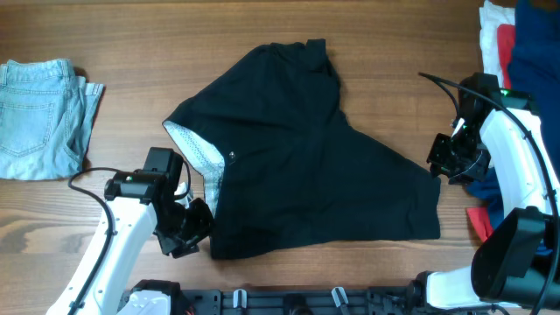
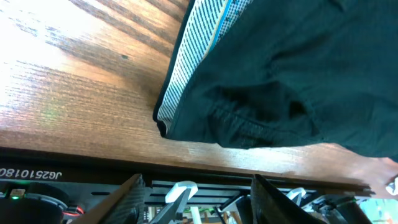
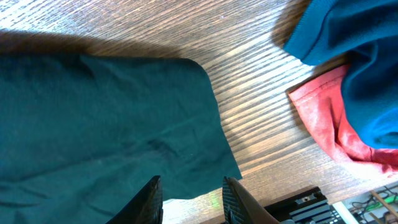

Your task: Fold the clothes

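Two white arms come in from the near edge of the wooden table (image 1: 262, 35), each bent at the elbow with its wrist low over the wood. Well off to the left of the left gripper (image 1: 194, 229) lies a folded pale-blue denim garment (image 1: 39, 118).

The left gripper's fingers (image 2: 134, 196) stand apart with nothing between them. Just ahead of their tips is the lower left corner of the large black fabric garment (image 1: 297, 166), with its pale dotted inner band (image 2: 193, 56) turned outward. This garment spreads flat across the middle of the table, between the two grippers.

The right gripper (image 3: 191, 182) has its fingers (image 3: 152, 202) parted over the black garment's right-hand corner (image 3: 93, 124). The cloth's edge lies beneath the gap and is not pinched. Just right of those fingers sits a heap of blue, red and white cloth (image 1: 503, 44). It is cut off by the frame edge, so its separate pieces are hard to tell apart.
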`<control>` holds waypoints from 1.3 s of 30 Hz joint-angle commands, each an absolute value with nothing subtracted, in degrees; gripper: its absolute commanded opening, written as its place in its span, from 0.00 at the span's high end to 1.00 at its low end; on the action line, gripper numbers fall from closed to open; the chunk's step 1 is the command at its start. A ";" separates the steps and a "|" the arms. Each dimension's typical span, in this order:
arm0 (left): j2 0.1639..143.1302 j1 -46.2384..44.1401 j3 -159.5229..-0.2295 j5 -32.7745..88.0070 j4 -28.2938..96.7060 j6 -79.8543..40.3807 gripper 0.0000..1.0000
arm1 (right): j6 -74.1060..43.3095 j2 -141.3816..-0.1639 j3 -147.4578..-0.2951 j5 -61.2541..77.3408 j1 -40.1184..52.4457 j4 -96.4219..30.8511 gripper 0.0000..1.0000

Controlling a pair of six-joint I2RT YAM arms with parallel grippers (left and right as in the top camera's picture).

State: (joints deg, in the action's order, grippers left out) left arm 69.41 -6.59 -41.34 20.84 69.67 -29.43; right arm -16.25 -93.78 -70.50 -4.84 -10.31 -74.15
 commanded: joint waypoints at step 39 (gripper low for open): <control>103.11 3.64 -61.04 21.39 -18.33 -26.06 0.96 | -10.48 -93.36 -71.13 -1.41 -10.52 -70.91 0.62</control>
